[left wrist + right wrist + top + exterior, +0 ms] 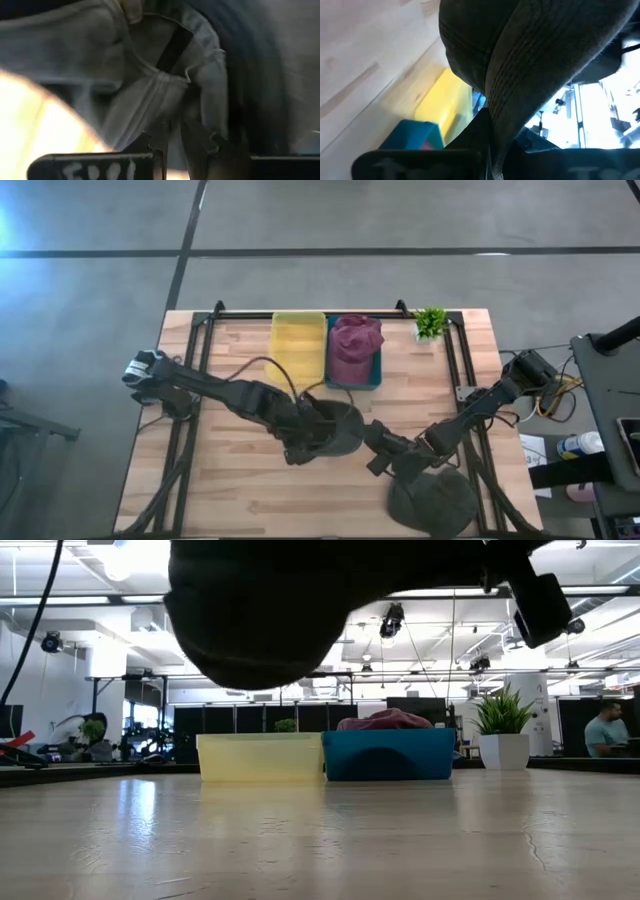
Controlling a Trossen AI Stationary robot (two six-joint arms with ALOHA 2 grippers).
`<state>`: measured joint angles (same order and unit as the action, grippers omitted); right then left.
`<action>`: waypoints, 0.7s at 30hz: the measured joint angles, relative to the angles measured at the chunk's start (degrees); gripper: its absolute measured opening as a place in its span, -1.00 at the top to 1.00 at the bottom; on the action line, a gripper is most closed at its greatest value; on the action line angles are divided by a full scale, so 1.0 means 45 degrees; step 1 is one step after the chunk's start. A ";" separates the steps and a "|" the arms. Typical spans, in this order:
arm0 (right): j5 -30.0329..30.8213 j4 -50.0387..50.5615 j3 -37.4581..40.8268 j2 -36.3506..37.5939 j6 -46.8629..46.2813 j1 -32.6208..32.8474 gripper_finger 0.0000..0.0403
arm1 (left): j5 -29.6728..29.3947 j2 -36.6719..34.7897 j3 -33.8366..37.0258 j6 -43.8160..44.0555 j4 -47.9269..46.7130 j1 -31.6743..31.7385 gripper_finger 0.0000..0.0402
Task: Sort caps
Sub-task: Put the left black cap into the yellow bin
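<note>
High view — two olive caps (335,430), one maroon cap (355,340)

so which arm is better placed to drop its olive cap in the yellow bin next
Left. The left pincer holds its olive cap lifted, just in front of the yellow bin. The right pincer is closed on the brim of the same cap; another olive cap lies at the table's near edge.

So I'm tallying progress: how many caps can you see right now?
3. A maroon cap lies in the teal bin; the left hand holds one olive cap, the right hand is on its brim, and another lies on the table. More may be hidden.
</note>
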<state>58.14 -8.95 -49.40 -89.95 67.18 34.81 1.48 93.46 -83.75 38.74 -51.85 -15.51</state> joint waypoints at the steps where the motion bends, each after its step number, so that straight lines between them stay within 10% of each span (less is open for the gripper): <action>1: -0.0086 -0.0234 0.0003 0.0000 0.0244 -0.0014 0.91 | 0.0193 0.0071 0.0275 0.0085 0.0514 0.0000 0.78; 9: -0.1609 -0.2117 -0.0005 -0.0010 0.1699 -0.0375 0.91 | 0.0470 0.0150 0.1862 0.0619 0.5693 0.0001 0.78; 21: -0.2192 -0.2479 -0.0429 0.0083 0.2225 -0.0600 0.91 | -0.3579 -0.1448 0.1191 -0.1010 0.3111 -0.0105 0.78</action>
<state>48.27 -20.11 -51.33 -89.58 77.19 32.11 -14.62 86.94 -78.39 34.19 -37.85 -15.98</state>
